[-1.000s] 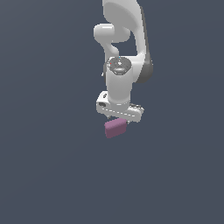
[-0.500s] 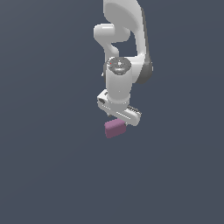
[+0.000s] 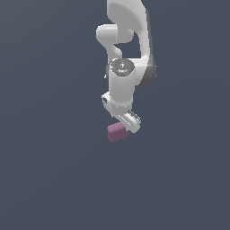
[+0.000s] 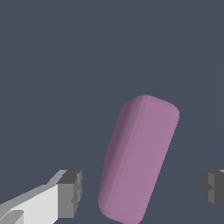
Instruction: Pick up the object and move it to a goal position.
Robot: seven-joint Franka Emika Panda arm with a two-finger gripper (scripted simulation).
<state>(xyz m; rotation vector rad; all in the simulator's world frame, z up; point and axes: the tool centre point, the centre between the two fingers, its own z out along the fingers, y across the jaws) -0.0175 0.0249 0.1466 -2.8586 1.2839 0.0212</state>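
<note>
I've yawed the gripper (image 3: 126, 123) over the last second; it's wide open above the block (image 4: 138, 158), pads clear, not yet lined up to close

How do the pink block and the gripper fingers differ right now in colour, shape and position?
The pink block is mauve and rounded at its edges; the fingers have dark grey, squared tips on white bodies. The block is one piece lying at a slant between them; the fingers stand apart on either side, not touching it. In the exterior view the block sits just under the gripper. Both look matte.
</note>
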